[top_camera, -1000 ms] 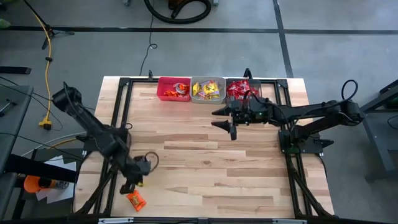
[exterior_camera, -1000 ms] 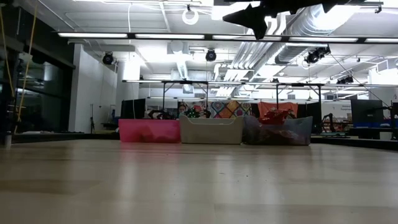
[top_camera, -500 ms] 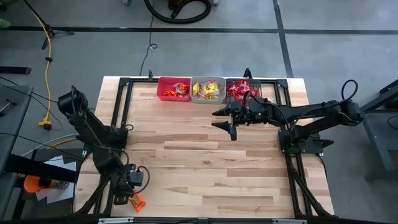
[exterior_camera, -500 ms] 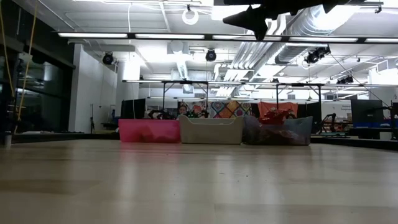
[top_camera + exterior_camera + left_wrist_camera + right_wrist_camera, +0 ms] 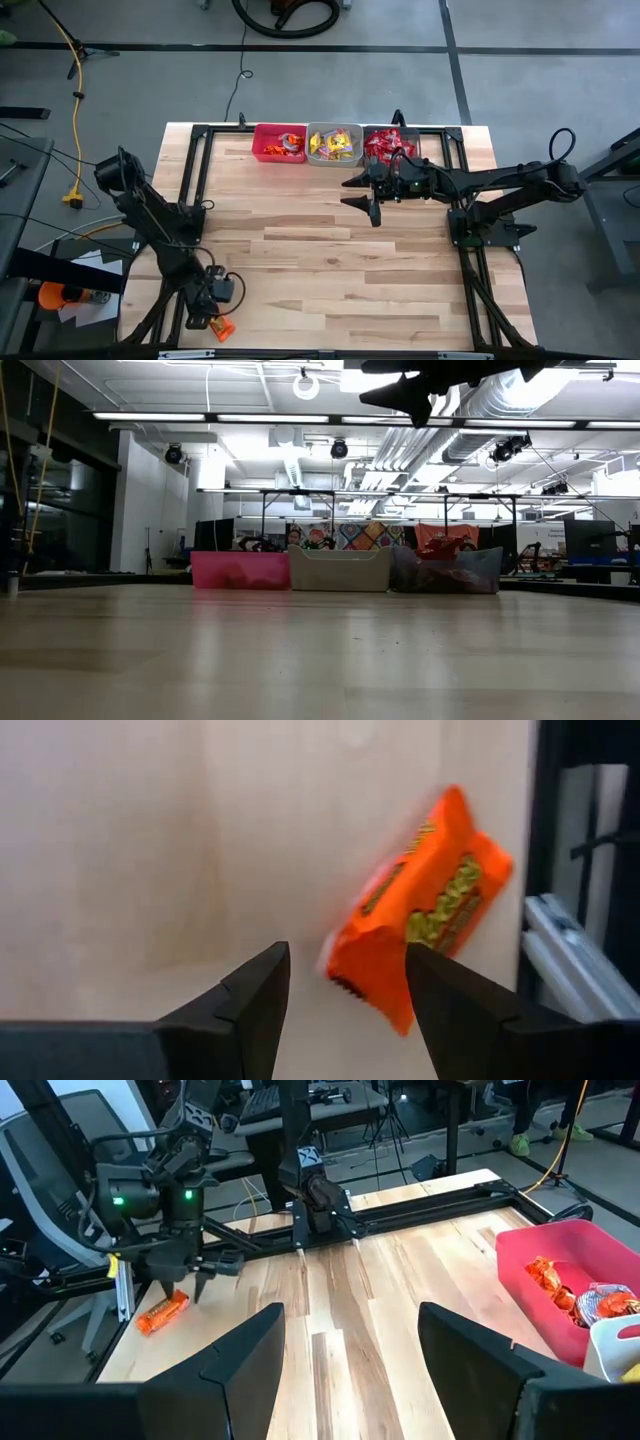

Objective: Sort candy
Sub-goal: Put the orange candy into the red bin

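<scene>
One orange candy packet (image 5: 420,905) lies flat on the wood near the table's near-left corner (image 5: 222,328). My left gripper (image 5: 345,990) hangs open just above it, pointing steeply down, with the packet's nearer end showing between the two fingertips; I see no touch (image 5: 195,1285). My right gripper (image 5: 360,196) waits open in the air in front of the bins, high over the table (image 5: 410,390). More candy fills the red bin (image 5: 279,142), the clear grey bin (image 5: 334,144) and the dark bin (image 5: 390,143) at the far edge.
Black frame rails (image 5: 190,200) run along the table's left and right sides (image 5: 465,200); one rail (image 5: 560,850) lies close beside the orange packet. The wide middle of the wooden table (image 5: 330,260) is bare boards.
My left gripper has swung toward the table's near-left corner and sunk lower, ending over the orange packet. The packet lies where it was. My right gripper has kept still.
</scene>
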Motion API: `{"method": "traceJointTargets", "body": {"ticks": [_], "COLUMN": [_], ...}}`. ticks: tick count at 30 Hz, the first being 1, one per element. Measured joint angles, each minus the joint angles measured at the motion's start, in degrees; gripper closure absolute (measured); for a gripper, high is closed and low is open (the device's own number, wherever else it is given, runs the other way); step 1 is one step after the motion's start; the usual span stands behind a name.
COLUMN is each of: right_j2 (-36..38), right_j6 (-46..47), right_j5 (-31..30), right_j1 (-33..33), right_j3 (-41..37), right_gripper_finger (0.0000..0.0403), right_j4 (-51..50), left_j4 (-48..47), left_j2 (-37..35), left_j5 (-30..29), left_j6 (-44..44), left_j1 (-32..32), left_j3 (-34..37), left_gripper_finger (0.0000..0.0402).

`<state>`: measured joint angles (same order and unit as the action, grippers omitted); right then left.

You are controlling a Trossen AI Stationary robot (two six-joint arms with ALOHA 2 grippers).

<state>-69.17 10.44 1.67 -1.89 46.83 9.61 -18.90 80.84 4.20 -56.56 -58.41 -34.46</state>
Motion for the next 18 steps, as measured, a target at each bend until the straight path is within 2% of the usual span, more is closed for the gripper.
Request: {"method": "traceJointTargets", "body": {"ticks": [6, 10, 13, 16, 18], "right_j2": [0.0, 0.0, 0.0, 0.0, 0.0], "right_j6": [0.0, 0.0, 0.0, 0.0, 0.0], "right_j5": [0.0, 0.0, 0.0, 0.0, 0.0], "right_j1": [0.0, 0.0, 0.0, 0.0, 0.0], "right_j3": [0.0, 0.0, 0.0, 0.0, 0.0], "right_gripper_finger": [0.0178, 0.0178, 0.0178, 0.0178, 0.0178], "right_j4": [-0.4, -0.4, -0.4, -0.4, -0.4], "left_j4": [0.3, 0.2, 0.9, 1.8, 2.5], "left_j2": [0.3, 0.3, 0.3, 0.3, 0.3], "left_j5": [0.0, 0.1, 0.4, 1.7, 2.6], "left_j6": [1.7, 3.4, 4.9, 5.2, 4.5], "left_j1": [-0.2, -0.2, -0.2, -0.2, 0.0], "left_j3": [0.0, 0.0, 0.0, 0.0, 0.0], "left_gripper_finger": [0.0219, 0.0245, 0.0293, 0.0364, 0.0391]}}
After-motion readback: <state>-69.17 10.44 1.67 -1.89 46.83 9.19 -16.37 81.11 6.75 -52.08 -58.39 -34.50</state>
